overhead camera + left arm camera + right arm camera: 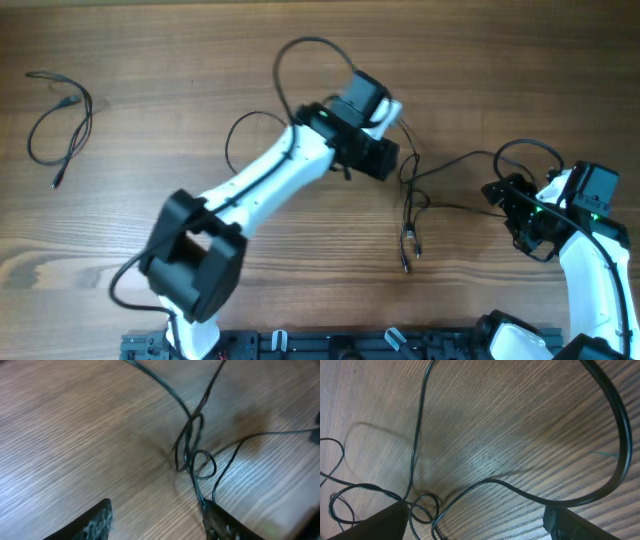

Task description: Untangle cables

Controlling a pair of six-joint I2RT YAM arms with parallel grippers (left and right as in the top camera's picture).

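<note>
Left jaws: left gripper (157,510) is released, jaws standing apart with nothing between them. One thin strand lies below the tip of one finger but isn't pinched.
Right jaws: right gripper (472,515) is spread wide and grips nothing. Thin loops lie by one finger. The thicker black lead (615,435) arcing across looks like the arm's own, so ignore it.
Tangle: the tangle (410,195) lies on the surface (180,60) between the two grippers, just beside the left one. The left wrist view shows two small loops twisted round each other, with strands running off up and to the right.
Plug ends: the plug ends (408,250) trail from the knot toward the robot base, lying close together.
Far corner: the loose cable (60,115) sits at far left in one open loop, well apart from everything else.
Done: that one cable is free. I'd call it about a third of the job.
Left: the middle bunch is knotted and I can't count its strands. You'll likely need a fresh grip on either side of the twist, then draw the sides apart and lay each cable down separately.
</note>
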